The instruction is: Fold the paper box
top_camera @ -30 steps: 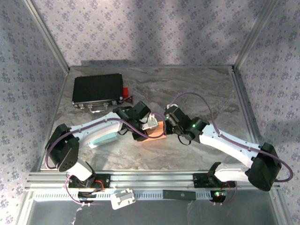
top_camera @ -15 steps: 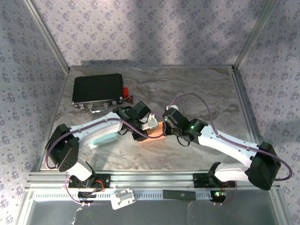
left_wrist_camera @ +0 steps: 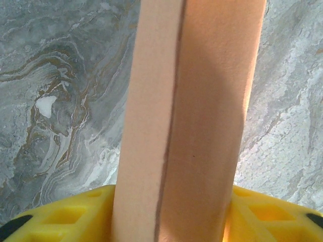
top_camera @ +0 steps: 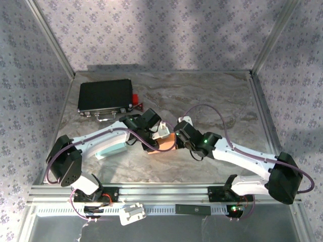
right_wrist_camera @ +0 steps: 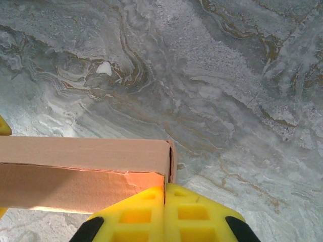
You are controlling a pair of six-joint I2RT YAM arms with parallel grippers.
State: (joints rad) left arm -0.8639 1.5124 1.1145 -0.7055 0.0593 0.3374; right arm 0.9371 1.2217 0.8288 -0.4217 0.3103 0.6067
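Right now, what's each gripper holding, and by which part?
The left gripper clamps the paper box across its narrow body. The right gripper is shut at the box's end corner; whether it pinches a flap cannot be told.

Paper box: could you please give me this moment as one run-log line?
paper box: orange, between both grippers | left gripper: shut on paper box | right gripper: shut, at box corner

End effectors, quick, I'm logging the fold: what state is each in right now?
Left end effector: closed on the box.
Right end effector: closed at the box's corner; a pinch cannot be told.
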